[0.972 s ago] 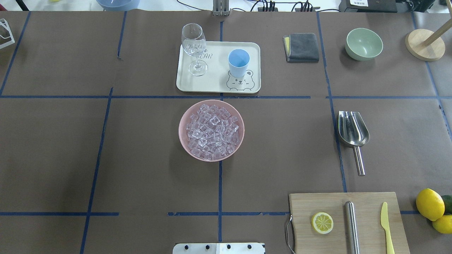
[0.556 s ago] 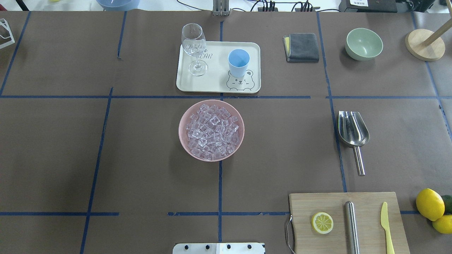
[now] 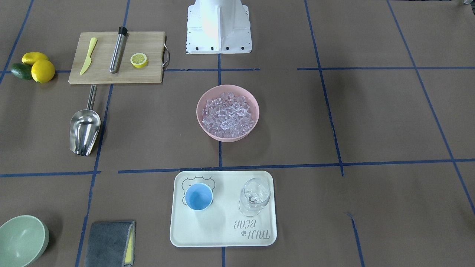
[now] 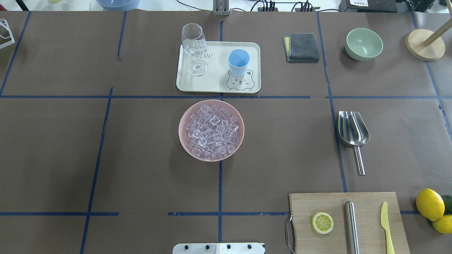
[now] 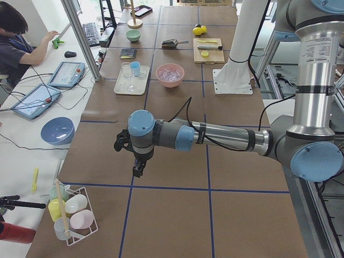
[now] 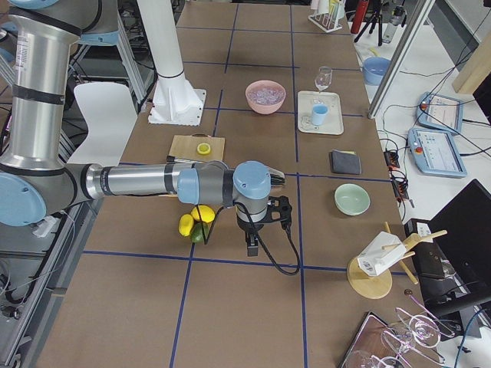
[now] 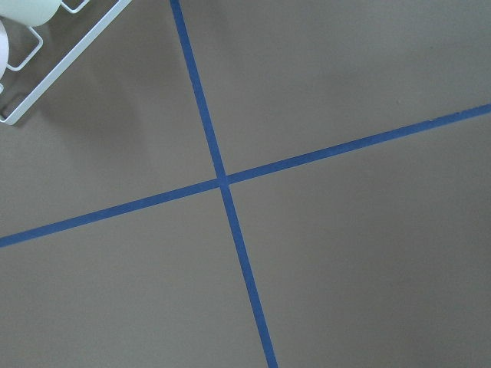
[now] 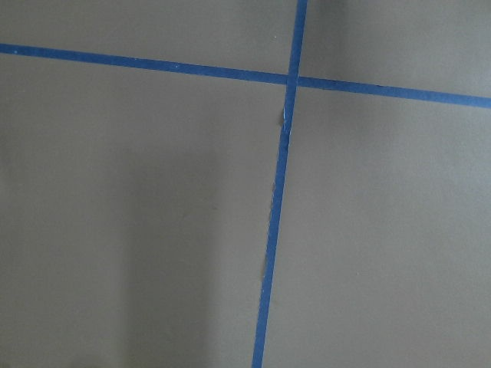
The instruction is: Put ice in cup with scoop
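Clear ice cubes point(image 4: 212, 131) fill a pink bowl point(image 4: 183, 141) at the table's middle; they also show in the front view point(image 3: 228, 114). The light-blue cup point(image 4: 238, 62) stands upright and empty on a white tray point(image 4: 215, 86) beyond the bowl. The steel scoop point(image 4: 353, 134) lies on the table to the right, handle toward the robot. The left gripper point(image 5: 138, 169) shows only in the exterior left view, far left of the bowl. The right gripper point(image 6: 252, 247) shows only in the exterior right view, far right of the scoop. I cannot tell if either is open.
A stemmed glass point(image 4: 194, 49) shares the tray. A cutting board point(image 4: 346, 222) holds a lemon half, a steel cylinder and a yellow knife. Lemons point(image 4: 430, 204), a green bowl point(image 4: 364, 43), a grey cloth point(image 4: 302, 47) and a wooden stand point(image 4: 424, 44) sit on the right.
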Controlling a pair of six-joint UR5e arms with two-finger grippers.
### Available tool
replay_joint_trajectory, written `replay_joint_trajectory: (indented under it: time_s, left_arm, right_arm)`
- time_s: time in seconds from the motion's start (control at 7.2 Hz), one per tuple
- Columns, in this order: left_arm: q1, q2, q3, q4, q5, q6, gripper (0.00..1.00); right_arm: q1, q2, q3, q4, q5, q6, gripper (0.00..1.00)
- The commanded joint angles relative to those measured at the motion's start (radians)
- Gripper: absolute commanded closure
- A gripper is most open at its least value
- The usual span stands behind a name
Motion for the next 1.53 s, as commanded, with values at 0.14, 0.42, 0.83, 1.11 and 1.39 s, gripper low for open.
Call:
replay_joint_trajectory:
  time_s: [0.14, 0.42, 0.83, 1.11, 1.39]
  left_arm:
    - [0.027, -0.008, 0.041, -0.238, -0.006, -0.008, 0.0]
    - [0.087, -0.025, 0.051, -0.264, -0.035, -0.011, 0.0]
    - [0.307, -0.054, 0.047, -0.541, -0.026, -0.068, 0.0]
    - [0.45, -0.077, 0.063, -0.698, -0.023, -0.072, 0.0]
    - [0.543, -0.12, 0.093, -0.798, -0.016, -0.088, 0.0]
  right_arm:
    - [-0.002, 0.001, 0.022, 0.001, 0.006, -0.003, 0.0]
    - [-0.037, 0.017, 0.036, 0.001, 0.006, 0.017, 0.0]
    - [-0.103, 0.048, 0.043, 0.001, 0.006, 0.075, 0.0]
    - [-0.11, 0.05, 0.053, 0.0, 0.011, 0.077, 0.0]
    - [-0.129, 0.051, 0.073, 0.003, 0.026, 0.112, 0.0]
